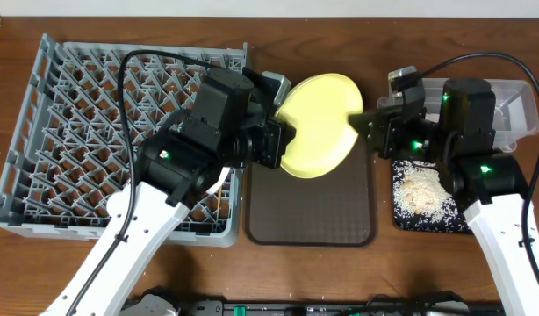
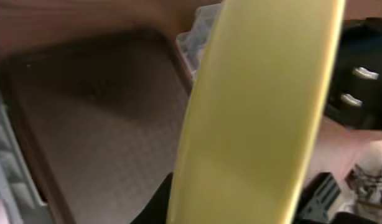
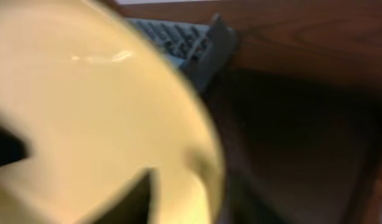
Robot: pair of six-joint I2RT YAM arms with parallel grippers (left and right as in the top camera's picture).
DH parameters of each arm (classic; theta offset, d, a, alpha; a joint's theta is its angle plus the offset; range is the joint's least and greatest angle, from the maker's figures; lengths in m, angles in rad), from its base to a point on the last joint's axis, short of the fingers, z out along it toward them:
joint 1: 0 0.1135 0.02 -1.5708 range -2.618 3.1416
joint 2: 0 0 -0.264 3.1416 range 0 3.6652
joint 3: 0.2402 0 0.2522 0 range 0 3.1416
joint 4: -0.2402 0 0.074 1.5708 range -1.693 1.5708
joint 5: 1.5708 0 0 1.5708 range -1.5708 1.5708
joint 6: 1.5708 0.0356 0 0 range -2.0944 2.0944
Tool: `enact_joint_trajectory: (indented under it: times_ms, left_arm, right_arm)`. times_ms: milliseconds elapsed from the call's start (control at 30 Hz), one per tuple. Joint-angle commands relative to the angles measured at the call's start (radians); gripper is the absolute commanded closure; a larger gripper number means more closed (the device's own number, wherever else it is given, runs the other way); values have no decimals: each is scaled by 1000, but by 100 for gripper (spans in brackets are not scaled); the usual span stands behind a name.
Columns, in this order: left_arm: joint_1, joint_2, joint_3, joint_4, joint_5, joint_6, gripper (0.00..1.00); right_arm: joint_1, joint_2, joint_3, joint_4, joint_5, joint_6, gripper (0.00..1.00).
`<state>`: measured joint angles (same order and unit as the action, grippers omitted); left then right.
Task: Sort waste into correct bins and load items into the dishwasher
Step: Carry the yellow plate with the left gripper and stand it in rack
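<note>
Over brown tray [image 1: 313,215], yellow plate [image 1: 318,123] gripped by left jaws, right jaws parted alongside.

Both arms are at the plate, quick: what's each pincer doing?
Left pincer: closed on the yellow plate.
Right pincer: at the plate's rim; grip cannot be told.

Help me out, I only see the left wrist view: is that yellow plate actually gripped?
Observer: Yes, the left gripper pinches the plate at the rim nearest the dish rack.
Operator: And the other arm?
Observer: The right gripper sits at the opposite rim, its fingers apart.
Operator: Any waste binned?
Observer: Rice crumbs lie in the black tray.
</note>
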<state>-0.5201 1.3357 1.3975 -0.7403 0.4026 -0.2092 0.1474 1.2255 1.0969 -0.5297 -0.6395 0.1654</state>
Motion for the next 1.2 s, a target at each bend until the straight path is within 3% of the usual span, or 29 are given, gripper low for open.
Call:
enact_joint_trajectory:
  times_ms: [0,100,367,467,800,1167]
  left_arm:
    - [6,4,7,-15,-93,68,92]
    - [15,-18,7,-50,-304,86,92]
    - [20,-36,7,-150,-1212,131,93]
    - [20,7,5,-180,-1375,131,93]
    - [37,216,-8,-194,-1343,77,92]
    - [242,241,-8,-165,-853,29,92]
  right_arm:
    - [0,-21,7,-11,11,-16,15]
    - [-14,-21,7,-46,116,16,10]
    - [-17,-21,7,-111,190,21,9]
    - [-17,-19,7,-109,190,21,8]
    - [-16,-18,7,-134,190,25,8]
    - [-16,-15,7,-142,196,25,7]
